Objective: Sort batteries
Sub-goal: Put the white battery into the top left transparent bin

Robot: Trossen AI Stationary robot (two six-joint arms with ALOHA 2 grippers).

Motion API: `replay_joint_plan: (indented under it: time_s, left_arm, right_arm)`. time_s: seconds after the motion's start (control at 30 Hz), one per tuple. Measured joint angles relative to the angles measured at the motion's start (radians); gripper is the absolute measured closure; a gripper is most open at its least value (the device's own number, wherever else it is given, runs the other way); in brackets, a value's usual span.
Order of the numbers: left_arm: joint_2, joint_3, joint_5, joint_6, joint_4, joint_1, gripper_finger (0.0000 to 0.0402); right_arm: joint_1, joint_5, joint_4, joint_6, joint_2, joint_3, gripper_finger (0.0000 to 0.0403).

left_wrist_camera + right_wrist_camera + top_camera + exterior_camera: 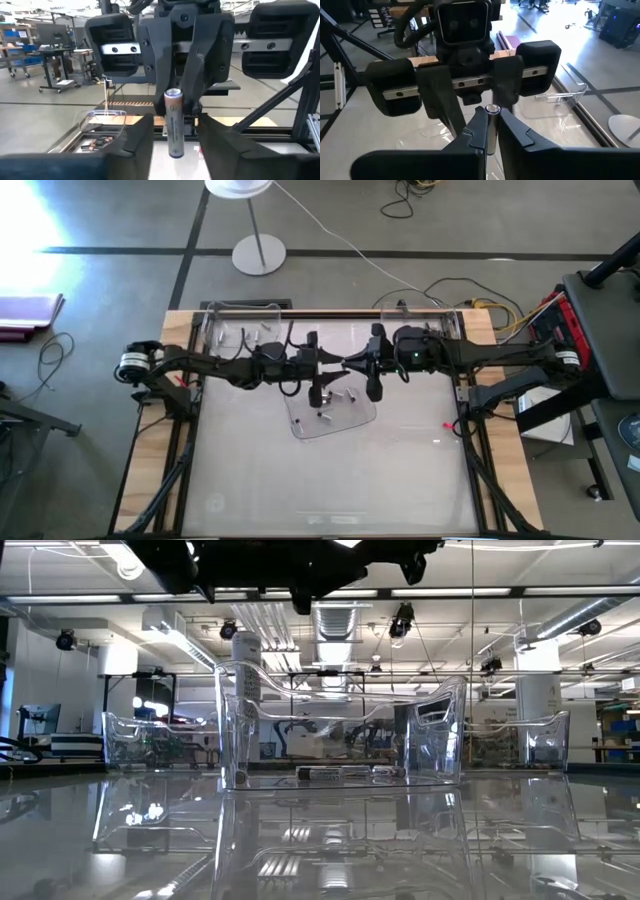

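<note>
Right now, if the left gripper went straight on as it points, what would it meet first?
Probably the battery, held by the facing right gripper, standing between the left gripper's open jaws.

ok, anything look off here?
Nothing spilled or damaged. Only oddity: both grippers meet over the middle tray on one battery, upright in the right gripper, with the left gripper open around it. Probably a handover.

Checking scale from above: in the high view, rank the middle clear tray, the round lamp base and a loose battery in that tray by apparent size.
Largest: clear tray.
Next: lamp base, though it stands farther off on the floor.
Smallest by far: battery.
</note>
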Motion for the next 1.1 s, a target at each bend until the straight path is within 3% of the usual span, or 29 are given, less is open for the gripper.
replay_joint_plan:
  time_s: [0.17, 0.33, 0.43, 0.57, 0.73, 0.8, 0.93, 1.1]
  left_arm:
    - [-0.004, 0.001, 0.024, 0.015, -0.014, 0.001, 0.0374]
    - [-0.023, 0.001, 0.024, 0.011, -0.061, 0.004, 0.0385]
    - [-0.079, 0.027, 0.012, 0.021, -0.253, 0.016, 0.0390]
    - [-0.191, 0.106, -0.107, 0.014, -0.665, 0.071, 0.0390]
    - [-0.255, 0.243, -0.364, -0.177, -1.332, 0.293, 0.0390]
    - [-0.239, 0.288, -0.383, -0.300, -1.533, 0.423, 0.0390]
    - [-0.150, 0.326, -0.321, -0.443, -1.712, 0.679, 0.0390]
    - [0.008, 0.323, -0.105, -0.444, -1.677, 0.848, 0.0388]
  right_arm:
    - [0.000, -0.001, -0.001, -0.012, 0.000, 0.000, 0.0381]
    - [0.000, -0.001, 0.000, -0.009, -0.002, 0.000, 0.0340]
    - [0.000, 0.003, -0.008, -0.027, -0.035, -0.001, 0.0298]
    - [0.000, 0.003, -0.075, -0.043, -0.126, 0.000, 0.0241]
    - [0.000, 0.003, -0.336, 0.024, -0.207, -0.001, 0.0190]
    - [0.001, 0.002, -0.428, 0.070, -0.225, -0.015, 0.0178]
    - [0.011, 0.004, -0.477, 0.167, -0.247, -0.087, 0.0164]
    - [0.015, 0.002, -0.476, 0.240, -0.249, -0.156, 0.0162]
